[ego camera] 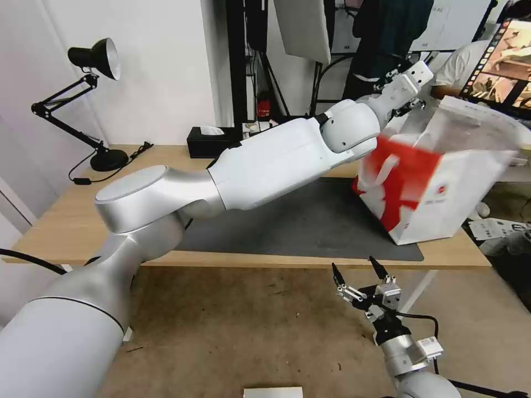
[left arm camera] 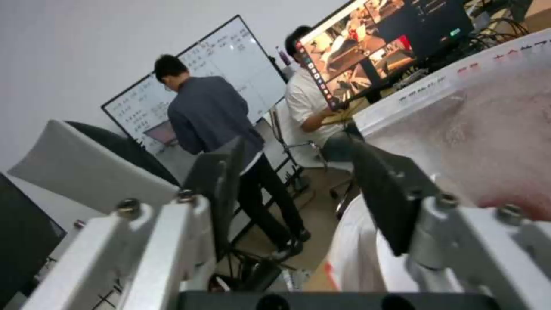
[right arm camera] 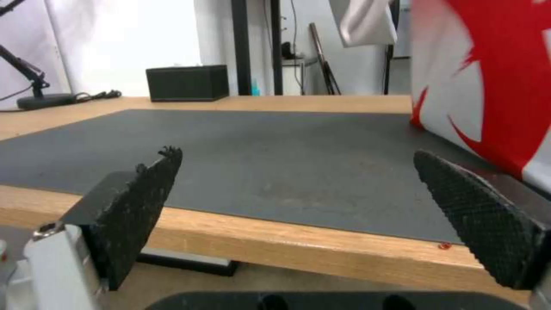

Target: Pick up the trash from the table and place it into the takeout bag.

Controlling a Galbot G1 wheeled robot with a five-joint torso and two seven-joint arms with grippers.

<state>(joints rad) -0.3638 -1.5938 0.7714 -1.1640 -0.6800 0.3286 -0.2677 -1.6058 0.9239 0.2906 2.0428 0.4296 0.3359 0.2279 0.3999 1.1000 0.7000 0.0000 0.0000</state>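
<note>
No trash lies on the tabletop (ego camera: 61, 221); left tool (left arm camera: 298, 189), spread and empty, hovers over the takeout bag (ego camera: 442, 182); right tool (ego camera: 359, 276), spread and empty, waits in front of the tabletop edge

The takeout bag (ego camera: 437, 188) is white with big red splashes. The bench (ego camera: 61, 221) is light wood with a dark grey mat (ego camera: 310, 221).

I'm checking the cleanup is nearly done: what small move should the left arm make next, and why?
Probably draw the left gripper back from the takeout bag. Its fingers are open and empty over the bag's mouth, and the dark mat shows no trash. The right gripper hangs open in front of the table edge.
</note>
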